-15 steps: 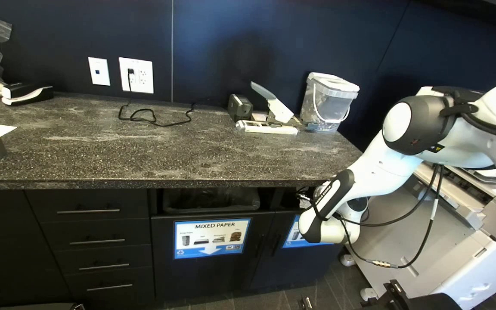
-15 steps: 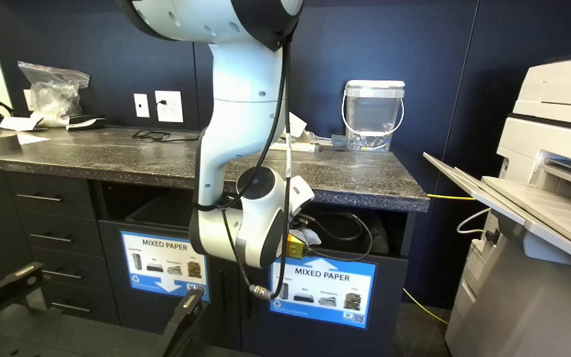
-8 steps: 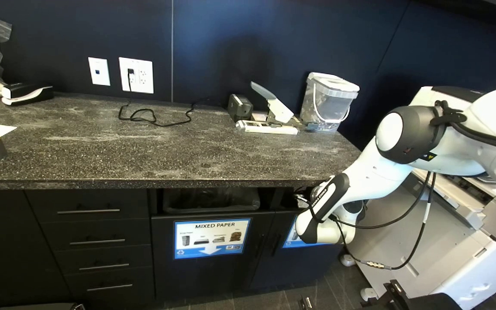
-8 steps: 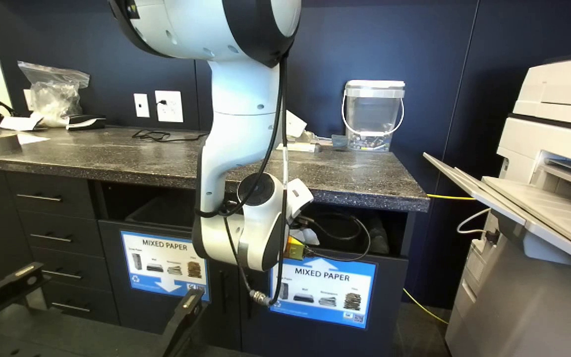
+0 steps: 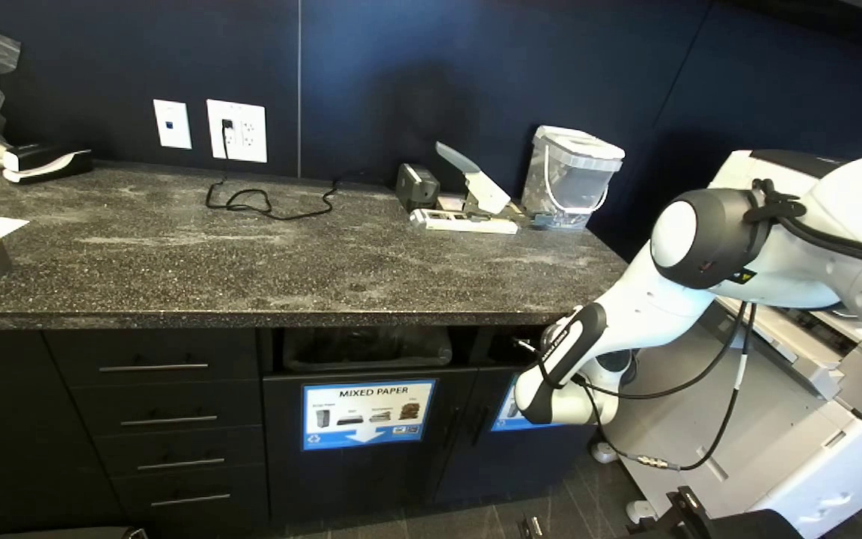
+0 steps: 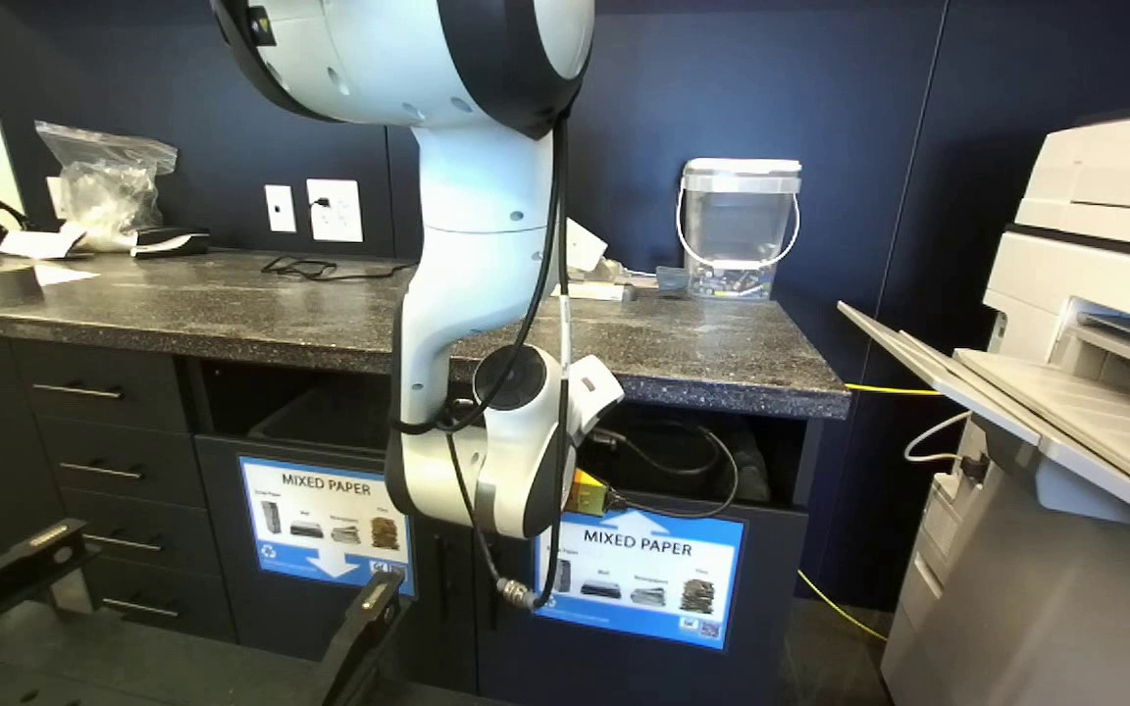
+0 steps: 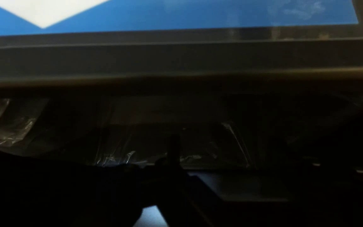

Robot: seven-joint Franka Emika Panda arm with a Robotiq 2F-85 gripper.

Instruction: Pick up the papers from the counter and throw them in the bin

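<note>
While the arm [image 6: 472, 265] is bent before the counter [image 5: 289, 262], the gripper [image 7: 167, 168] is held at the slot [image 6: 668, 446] of the bin [image 6: 771, 588], where a liner [image 7: 11, 130] is dimly seen in the wrist view. Its jaws are wide and still opening; the place of the papers cannot be told in that dark.

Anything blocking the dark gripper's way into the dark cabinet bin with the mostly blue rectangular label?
Nothing visible directly, but in an exterior view a thin black looped cable arcs across the mouth of the bin and might snag; inside is too dark to judge.
</note>
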